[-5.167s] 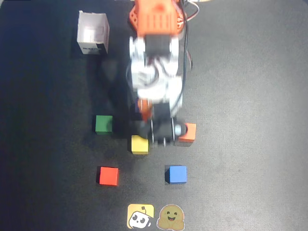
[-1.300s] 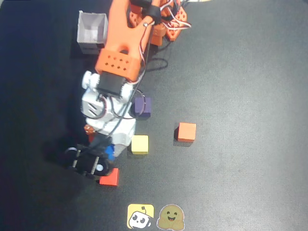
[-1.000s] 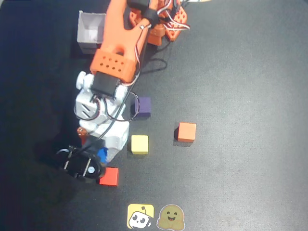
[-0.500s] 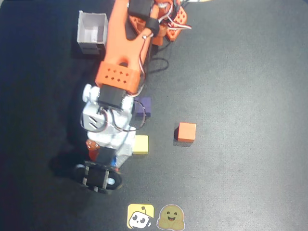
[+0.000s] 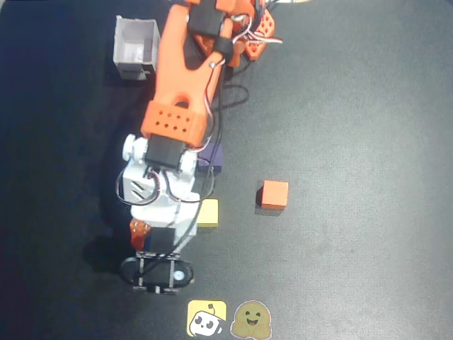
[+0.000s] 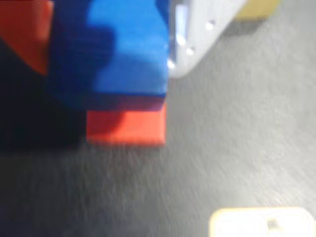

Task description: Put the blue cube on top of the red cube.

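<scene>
Clamped between the gripper's [image 6: 111, 29] white finger [image 6: 197, 34] and orange finger [image 6: 24, 34], the blue cube [image 6: 118, 49] is seen directly over the red cube [image 6: 127, 126], wrist view.

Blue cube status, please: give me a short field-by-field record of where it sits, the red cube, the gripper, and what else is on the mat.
blue cube: between the gripper fingers in the wrist view, over the red cube; hidden overhead
red cube: directly below the blue cube, front strip showing
contact between cubes: cannot tell
gripper: shut on the blue cube
yellow cube: beside the arm, partly covered
orange cube: free, to the right overhead
white box: top left overhead
</scene>
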Tool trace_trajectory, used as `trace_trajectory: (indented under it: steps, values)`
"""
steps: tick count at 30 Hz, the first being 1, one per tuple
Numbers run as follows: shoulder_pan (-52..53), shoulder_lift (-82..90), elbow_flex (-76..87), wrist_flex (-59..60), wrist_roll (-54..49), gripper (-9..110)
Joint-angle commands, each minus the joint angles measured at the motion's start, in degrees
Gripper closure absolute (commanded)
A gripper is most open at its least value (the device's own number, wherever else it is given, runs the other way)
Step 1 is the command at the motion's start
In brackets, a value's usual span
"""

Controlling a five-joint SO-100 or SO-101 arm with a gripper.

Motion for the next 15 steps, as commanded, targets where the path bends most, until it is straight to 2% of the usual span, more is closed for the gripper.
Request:
trace_trajectory:
  steps: [1, 15]
  values:
    - [-0.1, 0.0, -3.3, -0.4, -0.2, 95]
    - [0.5, -3.2, -4.6, -0.5, 0.0, 95]
